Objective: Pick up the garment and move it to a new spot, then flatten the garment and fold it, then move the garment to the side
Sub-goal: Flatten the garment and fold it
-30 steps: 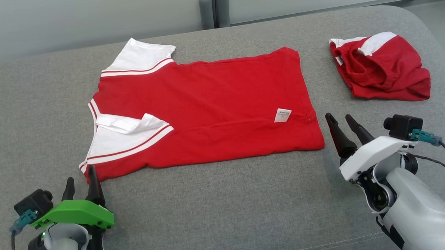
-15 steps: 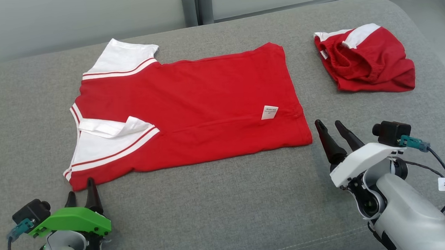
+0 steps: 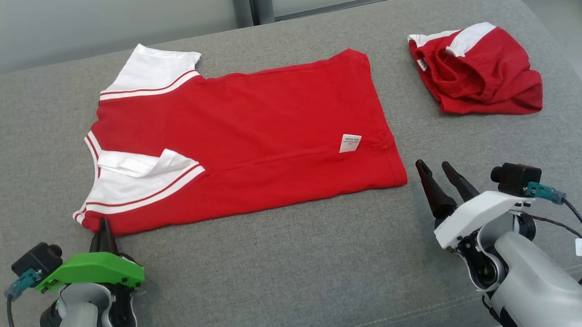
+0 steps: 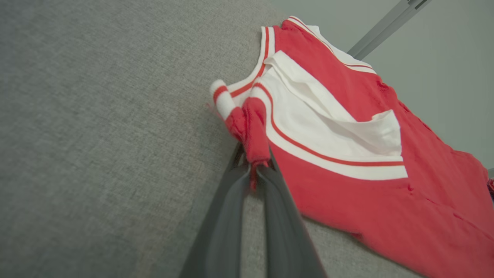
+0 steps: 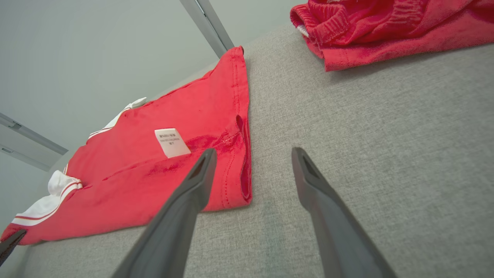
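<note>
I have my left gripper at 7 o'clock pinched tight on the near sleeve corner of the red-and-white T-shirt, which lies spread flat mid-way across the grey cushion, while my right gripper at 4 o'clock stands wide apart and empty just off the hem, with crumpled red shorts at 2 o'clock.

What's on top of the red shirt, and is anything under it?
On top: a white label near the hem and a folded white flap. The red shirt lies on the grey cushion; whatever is beneath it is covered.
</note>
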Controlling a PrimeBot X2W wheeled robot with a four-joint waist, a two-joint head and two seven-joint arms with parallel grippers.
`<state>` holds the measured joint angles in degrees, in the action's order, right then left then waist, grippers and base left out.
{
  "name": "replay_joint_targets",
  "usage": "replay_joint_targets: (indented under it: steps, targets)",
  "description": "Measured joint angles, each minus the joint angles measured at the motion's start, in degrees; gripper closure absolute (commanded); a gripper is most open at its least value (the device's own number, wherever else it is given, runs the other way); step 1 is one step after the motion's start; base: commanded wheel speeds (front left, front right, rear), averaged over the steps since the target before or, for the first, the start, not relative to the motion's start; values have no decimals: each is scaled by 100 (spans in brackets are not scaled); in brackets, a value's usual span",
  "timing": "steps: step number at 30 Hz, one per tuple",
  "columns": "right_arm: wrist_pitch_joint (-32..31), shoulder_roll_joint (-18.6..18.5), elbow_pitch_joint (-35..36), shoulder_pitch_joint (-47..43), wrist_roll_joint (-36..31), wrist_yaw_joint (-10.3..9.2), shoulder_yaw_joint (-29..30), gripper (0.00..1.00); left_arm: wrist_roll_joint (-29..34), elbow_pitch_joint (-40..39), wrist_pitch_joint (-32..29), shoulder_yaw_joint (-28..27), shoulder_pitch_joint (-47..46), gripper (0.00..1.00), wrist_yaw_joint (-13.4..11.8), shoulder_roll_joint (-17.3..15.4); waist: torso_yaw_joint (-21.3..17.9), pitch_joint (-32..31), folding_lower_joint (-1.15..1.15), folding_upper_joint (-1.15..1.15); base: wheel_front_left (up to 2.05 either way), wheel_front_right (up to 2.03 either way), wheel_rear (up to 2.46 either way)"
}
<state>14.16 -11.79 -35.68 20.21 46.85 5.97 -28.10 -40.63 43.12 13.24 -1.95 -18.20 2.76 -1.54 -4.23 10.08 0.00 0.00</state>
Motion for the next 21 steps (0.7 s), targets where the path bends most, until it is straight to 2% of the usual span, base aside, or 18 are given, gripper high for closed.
replay_joint_targets:
  steps: [21]
  targets:
    - [-8, 299, -657, -72, 22, 22, -71, 0, 7, -588, 100, 621, -174, 100, 226, 18, 478, 42, 0, 0, 0, 0, 0]
